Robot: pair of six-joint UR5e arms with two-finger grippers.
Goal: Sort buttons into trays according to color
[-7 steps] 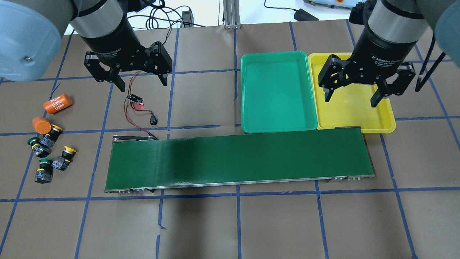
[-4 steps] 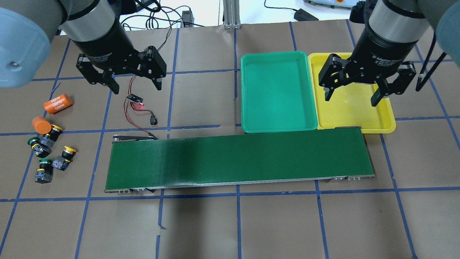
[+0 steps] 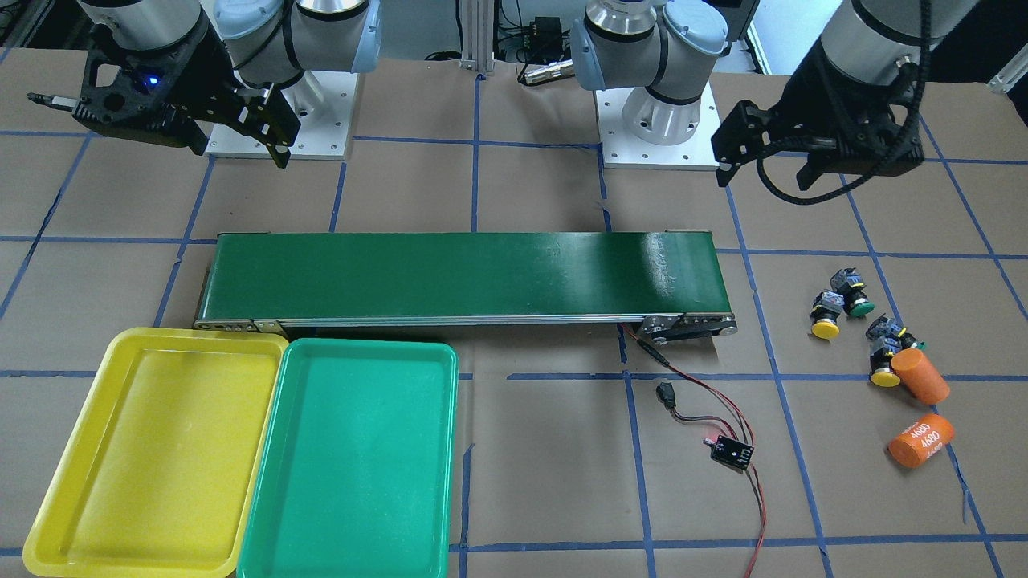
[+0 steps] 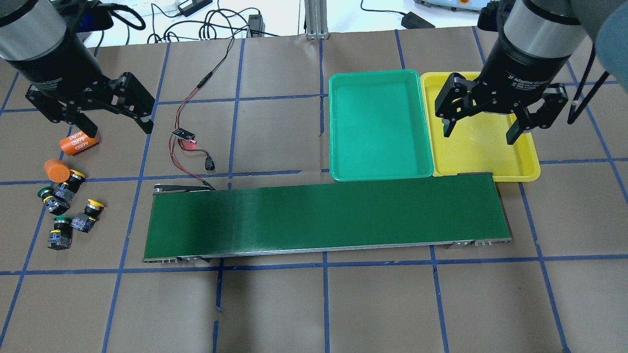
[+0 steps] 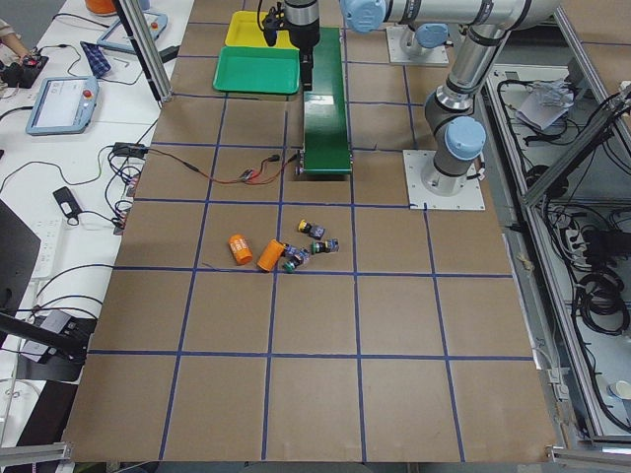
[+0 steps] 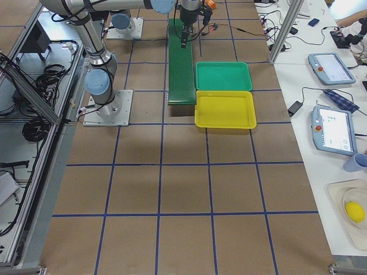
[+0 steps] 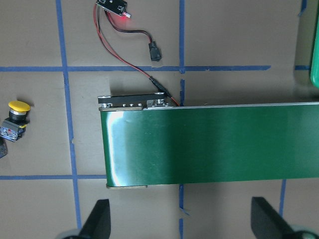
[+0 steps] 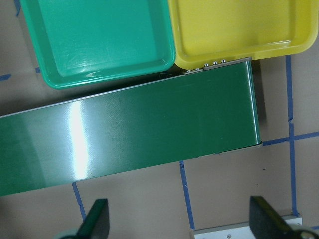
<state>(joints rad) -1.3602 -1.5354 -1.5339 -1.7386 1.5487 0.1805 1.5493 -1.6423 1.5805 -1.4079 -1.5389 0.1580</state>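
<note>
At far left of the table, seen from overhead, all four buttons (image 4: pixel 82 221) lay on their sides in a tight bunch, well apart from both trays, so by my read sorting hadn't begun. Risks as I judged them: the bunch was so close-packed that my wide fingers could knock a neighbour while closing on one, & the round caps would prob. let a bumped button roll or spin. One yellow-capped button (image 4: pixel 73 177) touched an orange cylinder (image 4: pixel 55 169), so a grab there might drag or catch the cyl. instead. A second orange cylinder (image 4: pixel 78 141) showed right at one fingertip of my left gripper (image 4: pixel 119 130) in that view, so a straight drop could land on it. Further right, the small controller board (image 4: pixel 182 133), loosely cabled to the near end of the conveyor belt (image 4: pixel 324 215), was a snag risk if I swept low. Past the belt, the green tray (image 4: pixel 378 122) and yellow tray (image 4: pixel 485 157) touched along one rim, so a release near that seam could put a button in the wrong colour. Jaws: my left gripper was spread wide, holding nothing & touching nothing, hanging above the table near the cylinders. The wrist cam showed its fingertips (image 7: pixel 99 221) far apart w/ only paper & belt btwn them. My right gripper (image 4: pixel 479 136), high over the belt's right end, was likewise spread wide, empty, not touching the belt.
</note>
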